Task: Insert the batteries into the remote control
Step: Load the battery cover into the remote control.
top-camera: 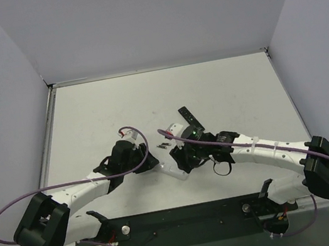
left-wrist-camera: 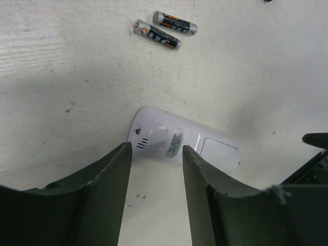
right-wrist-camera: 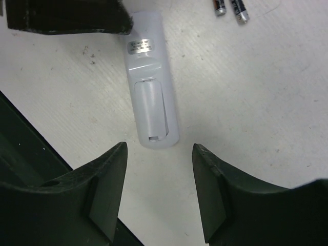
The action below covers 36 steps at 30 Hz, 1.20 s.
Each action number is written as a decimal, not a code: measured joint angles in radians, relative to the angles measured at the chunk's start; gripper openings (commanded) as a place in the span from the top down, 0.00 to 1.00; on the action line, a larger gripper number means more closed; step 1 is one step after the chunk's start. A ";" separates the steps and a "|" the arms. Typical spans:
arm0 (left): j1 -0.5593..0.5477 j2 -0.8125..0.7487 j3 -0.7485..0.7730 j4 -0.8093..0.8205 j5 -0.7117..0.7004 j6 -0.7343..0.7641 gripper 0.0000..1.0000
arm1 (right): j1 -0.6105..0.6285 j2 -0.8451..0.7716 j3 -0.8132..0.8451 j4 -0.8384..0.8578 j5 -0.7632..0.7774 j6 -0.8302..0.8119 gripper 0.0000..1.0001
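The white remote control [right-wrist-camera: 151,87] lies back-up on the table, its battery cover [right-wrist-camera: 151,110] closed and a small label near its far end. My right gripper [right-wrist-camera: 159,154] stands open just short of the remote's cover end, nothing between its fingers. My left gripper [left-wrist-camera: 156,154] is open at the other end of the remote control [left-wrist-camera: 184,146], with that end between its fingers. Two batteries [left-wrist-camera: 157,35] lie side by side on the table beyond the remote, also seen as batteries [right-wrist-camera: 229,7] in the right wrist view. From above, the remote control [top-camera: 174,170] sits between both grippers.
A slim black remote [top-camera: 189,118] lies on the table behind my right gripper [top-camera: 179,160]. The batteries [top-camera: 163,145] rest just behind the gap between it and my left gripper [top-camera: 153,162]. Walls close the table on the left, back and right.
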 measured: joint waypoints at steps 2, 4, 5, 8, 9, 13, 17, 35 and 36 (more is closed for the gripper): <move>0.000 0.000 0.001 -0.013 -0.011 0.010 0.45 | -0.044 -0.021 -0.009 0.004 -0.034 0.037 0.53; 0.000 0.000 0.005 -0.027 -0.020 0.023 0.45 | -0.081 -0.023 -0.028 0.010 -0.062 0.066 0.56; 0.000 0.003 0.009 -0.031 -0.023 0.027 0.45 | -0.091 -0.019 -0.040 0.010 -0.074 0.077 0.57; 0.000 0.020 0.027 -0.038 -0.028 0.038 0.44 | -0.096 0.008 -0.059 0.009 -0.115 0.100 0.60; 0.000 0.027 0.034 -0.039 -0.029 0.042 0.44 | -0.096 0.024 -0.059 0.011 -0.126 0.106 0.62; 0.000 0.048 0.047 -0.040 -0.034 0.053 0.44 | -0.100 0.076 -0.059 0.027 -0.158 0.118 0.69; 0.000 0.065 0.047 -0.041 -0.037 0.054 0.44 | -0.114 0.108 -0.059 0.045 -0.175 0.122 0.72; 0.000 0.084 0.047 -0.042 -0.037 0.056 0.44 | -0.134 0.190 -0.047 0.084 -0.248 0.116 0.73; 0.000 0.084 0.047 -0.042 -0.037 0.056 0.44 | -0.134 0.193 -0.045 0.081 -0.251 0.116 0.73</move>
